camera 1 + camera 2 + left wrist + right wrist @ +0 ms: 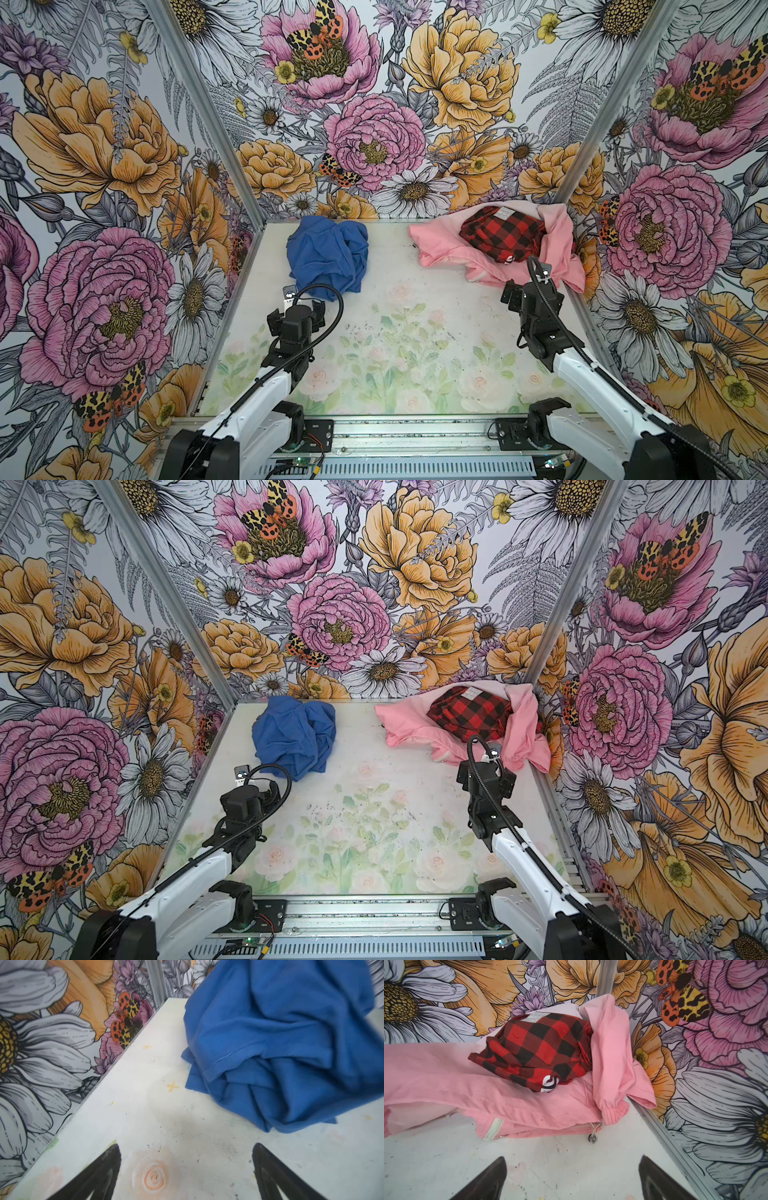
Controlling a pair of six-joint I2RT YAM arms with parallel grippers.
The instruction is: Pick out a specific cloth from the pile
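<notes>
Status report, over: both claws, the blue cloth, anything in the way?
Left claw open, empty, near blue cloth. Right claw open, empty, facing pink garment under plaid cloth. Blue cloth lies apart; nothing blocks it.

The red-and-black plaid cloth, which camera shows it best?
The right wrist view: the plaid cloth sits close and sharp on the pink garment. Both top views show it small, far back. The left wrist view shows the blue cloth instead.
</notes>
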